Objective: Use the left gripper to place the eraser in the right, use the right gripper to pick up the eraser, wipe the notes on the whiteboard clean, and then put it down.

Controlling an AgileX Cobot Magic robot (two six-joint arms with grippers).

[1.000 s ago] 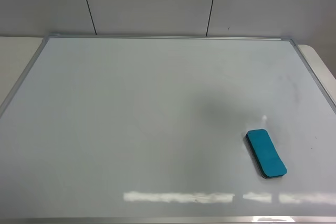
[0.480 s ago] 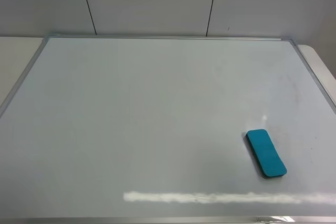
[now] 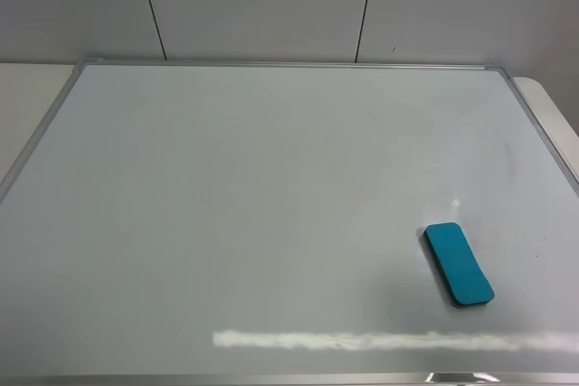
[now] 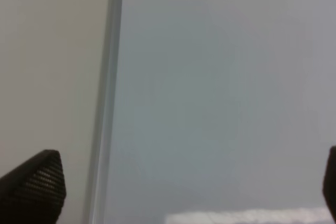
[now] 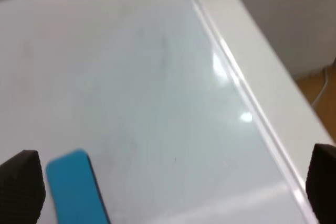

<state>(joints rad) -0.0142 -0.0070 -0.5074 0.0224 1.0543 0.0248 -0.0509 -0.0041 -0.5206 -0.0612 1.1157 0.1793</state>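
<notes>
Large glossy white rectangular whiteboard point(image 3: 271, 214) with a thin silver metal frame, lying flat and filling most of the exterior high view; surface wiped clean, only faint grey smudges toward its right side and a bright strip of glare along the near edge. Seen also under both wrist cameras point(image 4: 220, 98) point(image 5: 131, 77), frame edge running alongside the pale table point(image 3: 27, 88) beneath. Pale tabletop showing past the board's left and right edges; grey panelled wall point(image 3: 271, 6) with dark vertical seams behind.

Small teal-blue oblong eraser point(image 3: 459, 263) with rounded ends and a thin dark felt underside, resting felt-down on the whiteboard, in its near-right part, angled slightly, well inside the frame. Touched by nothing. Visible again in the right wrist view point(image 5: 76, 187), just beside one fingertip but apart from it.

Left gripper point(image 4: 178, 182), black two-fingered claw with ribbed pads: spread wide, one fingertip point(image 4: 34, 190) over the table beside the frame, the other barely in at the far edge of the picture; nothing between them, nothing held.

Right gripper point(image 5: 173, 187), same black claw: likewise spread wide, fingertips point(image 5: 21, 187) at opposite edges of its wrist view, bare board between, empty. Neither arm visible in the exterior high view.
</notes>
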